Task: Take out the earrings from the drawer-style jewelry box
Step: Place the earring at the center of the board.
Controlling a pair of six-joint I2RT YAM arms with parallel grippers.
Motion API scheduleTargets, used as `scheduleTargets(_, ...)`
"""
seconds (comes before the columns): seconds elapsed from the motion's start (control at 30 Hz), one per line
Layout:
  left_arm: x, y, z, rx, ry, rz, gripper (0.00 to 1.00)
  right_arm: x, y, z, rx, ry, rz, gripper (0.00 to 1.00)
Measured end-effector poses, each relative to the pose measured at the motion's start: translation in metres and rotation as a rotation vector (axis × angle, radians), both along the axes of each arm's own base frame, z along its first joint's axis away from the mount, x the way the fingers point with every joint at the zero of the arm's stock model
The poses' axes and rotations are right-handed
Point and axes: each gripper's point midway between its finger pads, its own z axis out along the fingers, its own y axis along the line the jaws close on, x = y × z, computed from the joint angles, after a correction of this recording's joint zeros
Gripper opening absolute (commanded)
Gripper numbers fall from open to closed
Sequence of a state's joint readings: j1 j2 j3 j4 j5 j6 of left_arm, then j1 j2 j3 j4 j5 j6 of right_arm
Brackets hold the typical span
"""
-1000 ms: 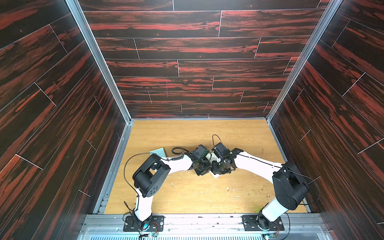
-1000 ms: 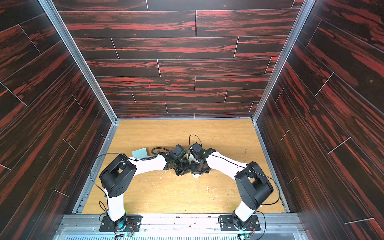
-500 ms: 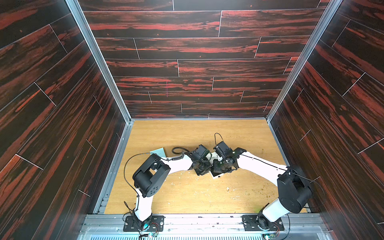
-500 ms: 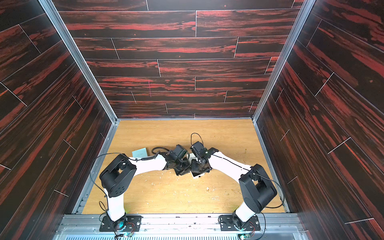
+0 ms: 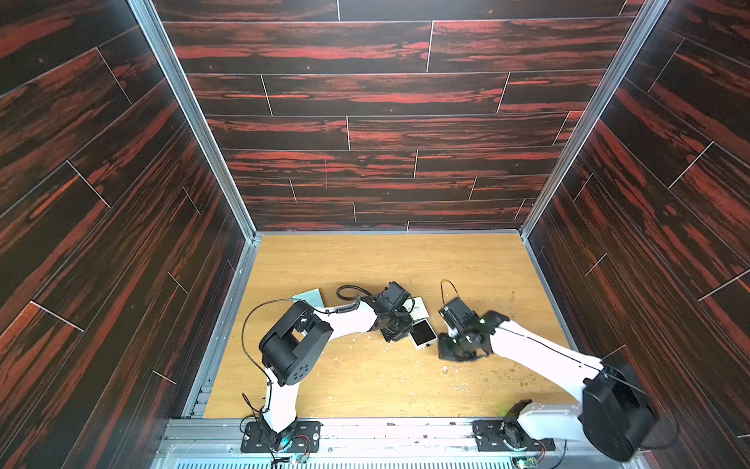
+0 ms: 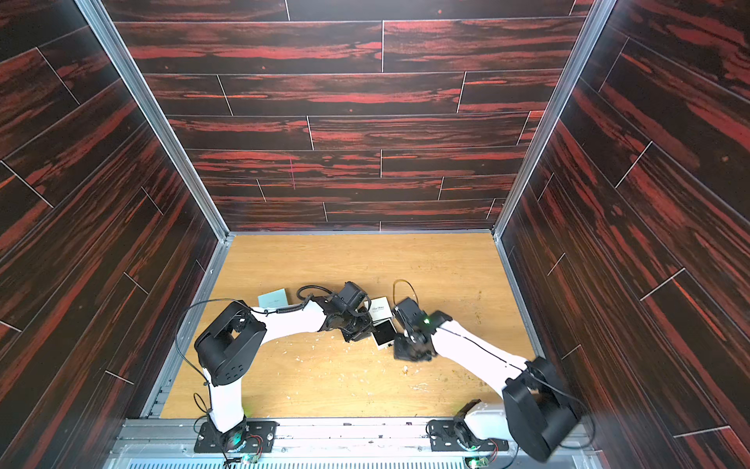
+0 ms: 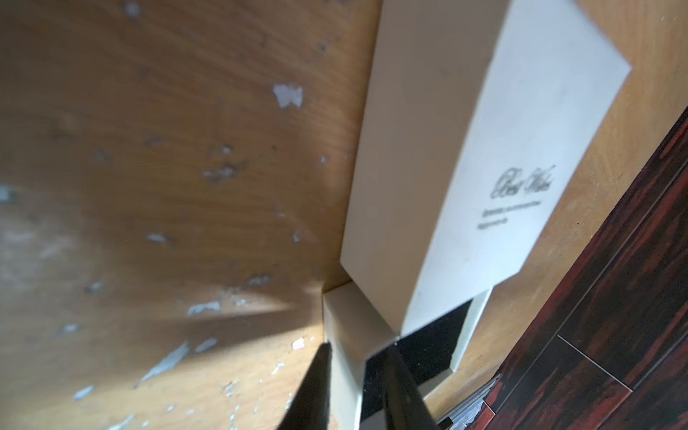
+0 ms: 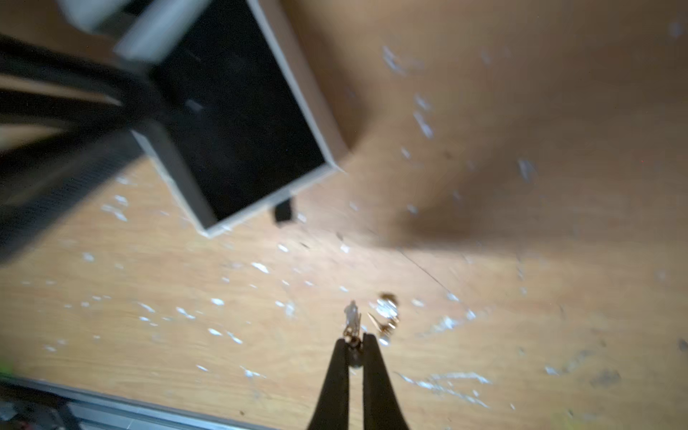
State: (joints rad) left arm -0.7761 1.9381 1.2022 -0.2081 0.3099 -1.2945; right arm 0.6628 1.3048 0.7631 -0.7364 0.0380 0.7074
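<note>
The drawer-style jewelry box lies at mid-table in both top views, its white sleeve (image 5: 420, 308) (image 6: 381, 310) with script lettering (image 7: 521, 149) behind the slid-out black-lined tray (image 5: 424, 333) (image 6: 383, 333) (image 8: 316, 108). My left gripper (image 5: 399, 331) (image 7: 357, 350) is partly open astride the tray's side wall, one finger outside and one inside. My right gripper (image 5: 450, 351) (image 8: 353, 340) hovers low over the table just right of the tray, shut on one tiny gold, glinting earring (image 8: 352, 322). The other earring (image 8: 387, 314) lies on the wood just beyond its tips. The tray's lining looks bare.
A flat pale teal box (image 5: 310, 298) (image 6: 274, 298) lies behind the left arm's elbow. A small black pull tab (image 8: 283, 212) sticks out from the tray's end. White paint flecks dot the wooden table (image 5: 365, 377). Dark plank walls close three sides.
My right arm has drawn away from the tray, rightward and toward the front, with an earring pinched in its tips. The left arm has stayed at the tray.
</note>
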Motion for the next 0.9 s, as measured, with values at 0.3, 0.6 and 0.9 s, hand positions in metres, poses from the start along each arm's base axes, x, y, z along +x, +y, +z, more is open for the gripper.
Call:
scheduleTargets(0.3, 0.0, -0.002, 0.001, 0.0, -0.009, -0.013, 0.3, -0.02, -0.015, -0.023, -0.043, 0.079, -0.034, 0.12)
scheduleTargets(0.6, 0.006, -0.008, 0.009, -0.024, -0.037, -0.017, 0.33, -0.017, -0.013, -0.025, -0.037, 0.076, -0.043, 0.18)
scheduleTargets(0.9, 0.009, -0.011, 0.014, -0.034, -0.048, -0.019, 0.33, -0.014, -0.013, -0.02, -0.04, 0.062, -0.041, 0.28)
